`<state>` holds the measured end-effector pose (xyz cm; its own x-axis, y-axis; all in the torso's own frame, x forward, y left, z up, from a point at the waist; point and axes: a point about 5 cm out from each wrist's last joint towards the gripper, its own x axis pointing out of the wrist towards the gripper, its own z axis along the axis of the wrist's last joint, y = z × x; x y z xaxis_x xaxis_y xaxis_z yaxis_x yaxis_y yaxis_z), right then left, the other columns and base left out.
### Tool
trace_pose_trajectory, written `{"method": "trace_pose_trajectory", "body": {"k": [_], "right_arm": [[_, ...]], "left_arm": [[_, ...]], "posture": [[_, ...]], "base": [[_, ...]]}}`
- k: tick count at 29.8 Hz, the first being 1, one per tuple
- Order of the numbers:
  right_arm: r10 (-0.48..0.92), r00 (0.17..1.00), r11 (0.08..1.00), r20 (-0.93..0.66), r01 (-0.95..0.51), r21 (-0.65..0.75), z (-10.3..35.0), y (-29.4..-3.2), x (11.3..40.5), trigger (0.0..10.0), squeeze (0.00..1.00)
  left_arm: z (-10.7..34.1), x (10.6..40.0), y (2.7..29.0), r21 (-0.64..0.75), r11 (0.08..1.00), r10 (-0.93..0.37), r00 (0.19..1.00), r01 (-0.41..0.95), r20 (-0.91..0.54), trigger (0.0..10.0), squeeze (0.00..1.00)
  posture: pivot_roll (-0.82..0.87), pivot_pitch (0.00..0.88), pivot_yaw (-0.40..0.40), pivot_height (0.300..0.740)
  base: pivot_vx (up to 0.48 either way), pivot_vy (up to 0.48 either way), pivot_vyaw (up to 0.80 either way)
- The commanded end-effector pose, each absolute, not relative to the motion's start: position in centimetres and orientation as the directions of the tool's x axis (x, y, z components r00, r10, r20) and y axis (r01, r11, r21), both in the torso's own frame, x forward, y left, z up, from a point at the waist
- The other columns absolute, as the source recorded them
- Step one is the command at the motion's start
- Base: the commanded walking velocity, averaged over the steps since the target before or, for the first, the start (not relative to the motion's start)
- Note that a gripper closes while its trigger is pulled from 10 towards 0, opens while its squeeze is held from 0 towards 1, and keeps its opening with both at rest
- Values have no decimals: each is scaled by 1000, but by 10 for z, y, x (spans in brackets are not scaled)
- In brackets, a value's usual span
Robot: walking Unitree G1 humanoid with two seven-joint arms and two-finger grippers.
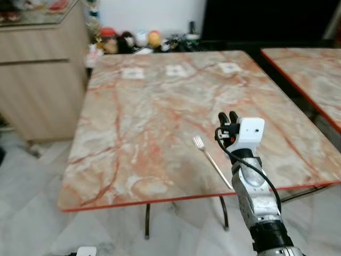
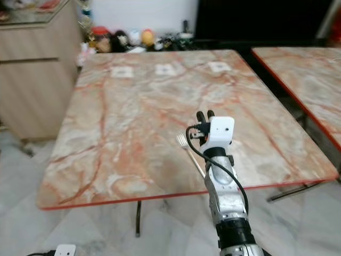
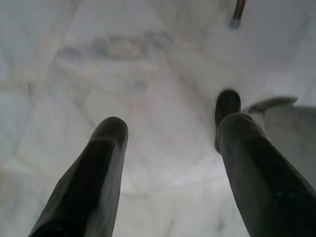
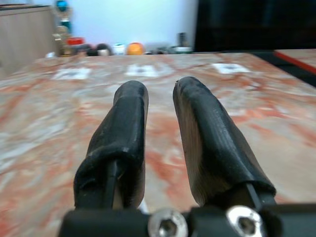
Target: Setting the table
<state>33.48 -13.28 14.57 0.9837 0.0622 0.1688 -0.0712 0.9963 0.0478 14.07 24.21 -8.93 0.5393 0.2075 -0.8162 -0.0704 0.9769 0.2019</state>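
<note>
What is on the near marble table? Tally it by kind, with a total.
Forks: 1, fork, lying beside the right gripper
White square tags along the table's far side: 3
Total: 4

Tabletop: pink-orange marbled slab with a red edge.
Fork: flat on it, just left of the right pincer, tines pointing away.
Pale squares: three, far beyond the pincer.

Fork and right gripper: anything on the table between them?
Nothing. In the left eye view the fork lies just left of the right gripper, and the short stretch between them is bare marble table.
</note>
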Motion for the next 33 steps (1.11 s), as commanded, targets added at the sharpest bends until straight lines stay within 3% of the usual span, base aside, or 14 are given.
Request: {"method": "trace_pose_trajectory", "body": {"k": [1,13,14,15,19,20,21,29,30,31,33], "right_arm": [[56,989,997,140,-63,53,140,-135,335,10000,0],[-18,998,996,60,13,92,127,-147,334,10000,0],[-55,998,994,-9,56,98,117,-153,334,10000,267],[-63,998,993,-25,65,98,115,-154,334,10000,1000],[-120,986,981,-119,136,141,101,-163,332,10000,1000],[-138,977,980,-163,158,117,96,-166,332,10000,333],[-145,971,981,-188,166,100,93,-168,331,10000,0],[-192,940,977,-282,211,37,84,-184,330,10000,0],[-188,939,978,-287,207,38,85,-185,330,10000,114],[-183,940,978,-289,203,40,87,-188,331,10000,1000],[-176,938,980,-299,196,39,89,-192,332,10000,1000]], "left_arm": [[-92,136,239,199,978,202,523,-63,-828,10000,0],[-91,141,234,195,979,193,533,-53,-823,10000,0],[-91,143,234,195,979,193,535,-53,-823,10000,0],[-91,143,234,195,979,193,535,-53,-822,10000,0],[-91,145,233,192,980,191,536,-53,-823,10000,0],[-91,145,233,192,980,190,535,-53,-823,10000,0],[-91,145,233,192,980,190,535,-53,-823,10000,0],[-91,144,233,190,980,190,534,-56,-824,10000,0],[-91,144,233,190,980,190,533,-55,-824,10000,0],[-91,143,233,190,980,190,533,-55,-825,10000,0],[-91,143,233,190,980,189,532,-54,-825,10000,0]], "posture": [[-48,28,-26,740],[-47,32,-23,740],[-47,32,-23,740],[-47,32,-23,740],[-47,31,-23,740],[-49,32,-24,740],[-49,32,-24,740],[-46,32,-25,740],[-51,33,-24,740],[-50,33,-24,740],[-51,34,-24,740]], "base": [[0,0,800],[0,0,686],[0,0,0],[0,0,0],[0,0,0],[0,0,0],[0,0,0],[0,0,0],[0,0,0],[0,0,0],[0,0,0]]}}
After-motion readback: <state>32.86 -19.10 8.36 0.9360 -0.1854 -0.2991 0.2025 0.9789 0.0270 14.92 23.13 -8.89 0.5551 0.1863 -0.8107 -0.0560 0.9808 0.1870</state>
